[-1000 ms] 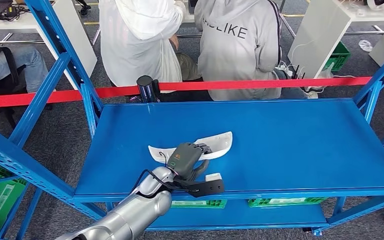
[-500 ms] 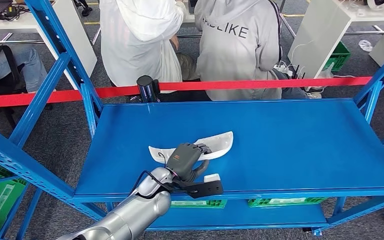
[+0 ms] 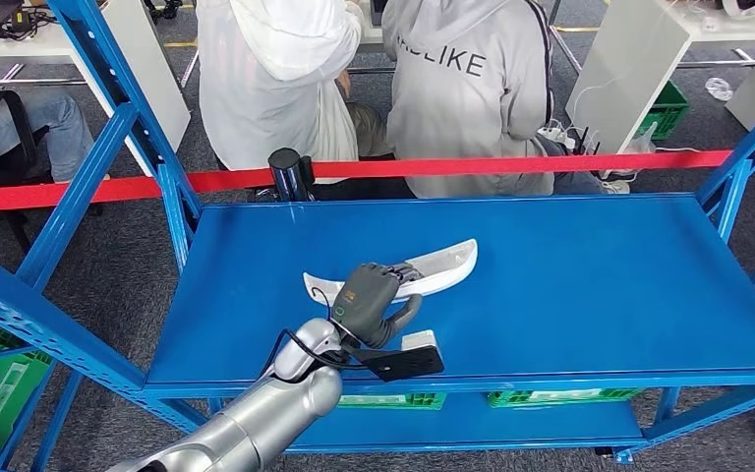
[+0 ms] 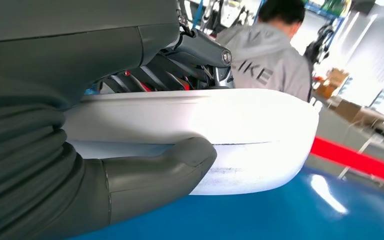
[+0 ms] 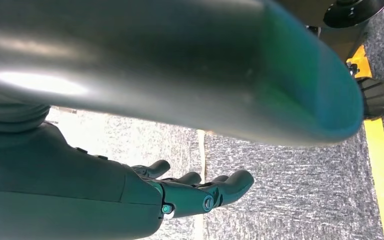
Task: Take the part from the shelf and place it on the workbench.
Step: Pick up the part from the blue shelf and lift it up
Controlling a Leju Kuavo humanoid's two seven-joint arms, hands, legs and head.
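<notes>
left robot hand [image 3: 369,300] wrapped on the white part [image 3: 433,270], thumb under its near rim and dark fingers [image 4: 180,70] over the top; judged as the pick-up step, grip made and the part seemingly tipped just off the blue shelf [image 3: 590,275]; lies a little toward 7 o'clock of the deck's middle, long axis running from 8 to 2 o'clock; right robot hand [image 5: 200,192] hanging over grey floor, fingers apart, holding nothing; next move calls for a straight lift, then a draw back toward 6 o'clock over the front lip; wide bare deck toward 3 o'clock; blue upright [image 3: 172,187] at 10 o'clock and red tape [image 3: 511,165] with two seated people at 12 o'clock bound the far side; white desks only beyond the tape, so a turn likely needed.
</notes>
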